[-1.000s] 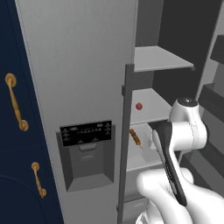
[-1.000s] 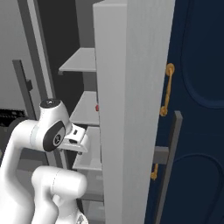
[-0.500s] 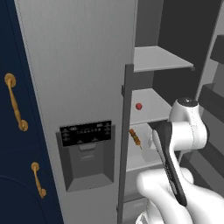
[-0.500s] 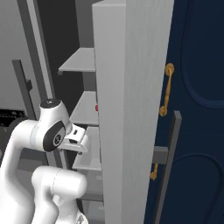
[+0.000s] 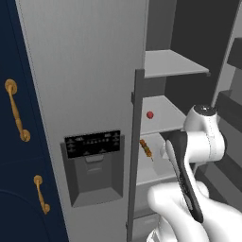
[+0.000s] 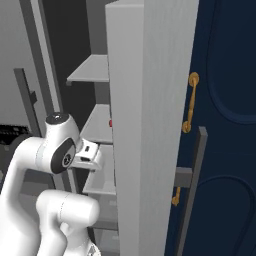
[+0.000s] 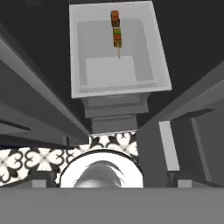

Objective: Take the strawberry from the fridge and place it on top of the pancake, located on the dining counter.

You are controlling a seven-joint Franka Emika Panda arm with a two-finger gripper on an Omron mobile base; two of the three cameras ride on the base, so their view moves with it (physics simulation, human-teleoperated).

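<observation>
The tall light-grey fridge [image 5: 80, 94] stands with its right door swung wide, I'd guess so the white arm can reach the grey shelves. The tiny round red strawberry [image 5: 150, 115] sits alone on the middle shelf, one level above the orange-and-brown skewer [image 7: 116, 31]. The gripper's jaws are spread wide, holding nothing.

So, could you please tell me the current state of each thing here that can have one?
fridge: left door closed, right side open, grey shelves showing.
strawberry: resting on a middle shelf, untouched.
skewer: lying on the shelf below the strawberry's.
gripper: open, holding nothing.
navy cabinets: closed.
</observation>
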